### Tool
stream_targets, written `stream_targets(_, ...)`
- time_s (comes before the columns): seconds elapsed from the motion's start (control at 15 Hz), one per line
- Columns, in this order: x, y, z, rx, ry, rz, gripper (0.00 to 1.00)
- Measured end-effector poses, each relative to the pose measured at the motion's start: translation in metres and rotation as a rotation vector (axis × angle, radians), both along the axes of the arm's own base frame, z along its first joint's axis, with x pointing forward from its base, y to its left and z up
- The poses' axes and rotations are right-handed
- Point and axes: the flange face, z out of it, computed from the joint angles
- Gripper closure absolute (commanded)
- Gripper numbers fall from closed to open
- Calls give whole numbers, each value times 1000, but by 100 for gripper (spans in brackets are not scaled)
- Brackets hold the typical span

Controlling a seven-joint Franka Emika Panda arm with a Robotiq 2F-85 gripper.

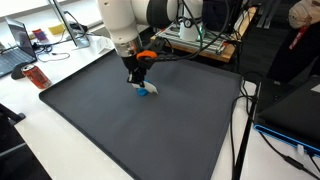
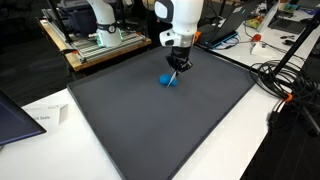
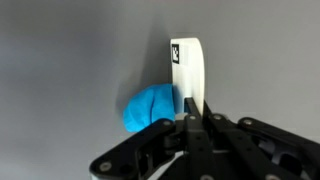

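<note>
1 tool [image 3: 190, 118] tight around a white strip [image 3: 187, 75] with an unreadable black label [image 3: 178, 52], blue lump [image 3: 150, 108] just beside.

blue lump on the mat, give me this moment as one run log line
claw: shut on white strip | blue lump: on grey mat, right beside strip | contact strip-lump: cannot tell

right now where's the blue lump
The blue lump sits on the dark mat below the hand in both exterior views; in the wrist view, just left of the white strip the hand pinches.
</note>
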Motion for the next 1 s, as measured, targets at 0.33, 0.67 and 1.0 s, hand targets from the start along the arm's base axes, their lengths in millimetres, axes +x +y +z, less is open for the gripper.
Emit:
stream_targets(0.33, -2, -13, 1, -22, -17, -90, 99)
stream_targets(0.67, -1, -32, 2, -52, -23, -189, 99)
stream_targets(1.0, -2, -53, 2, -80, -25, -260, 99)
